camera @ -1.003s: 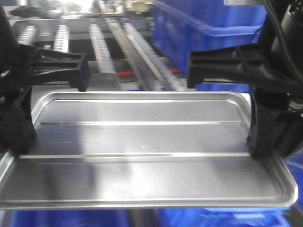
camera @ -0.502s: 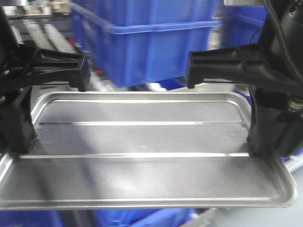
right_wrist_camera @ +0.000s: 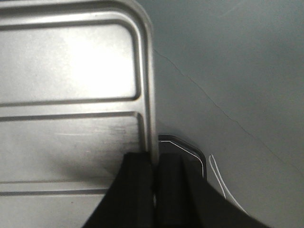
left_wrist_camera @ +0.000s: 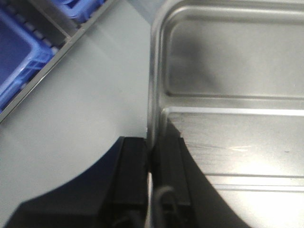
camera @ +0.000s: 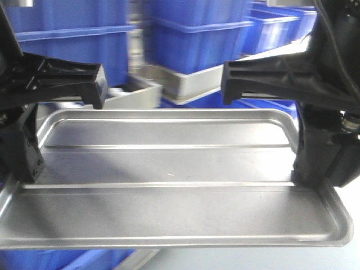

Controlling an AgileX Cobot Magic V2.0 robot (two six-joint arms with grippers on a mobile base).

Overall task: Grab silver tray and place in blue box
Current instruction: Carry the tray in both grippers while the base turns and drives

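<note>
Silver tray [camera: 169,163] rims between fingers [left_wrist_camera: 134,175]

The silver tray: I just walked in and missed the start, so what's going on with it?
The robot holds the silver tray level between both arms: the left hand is clamped on its left rim, the right hand on its right rim. Beyond it stand blue crates; it is in none of them.
</note>
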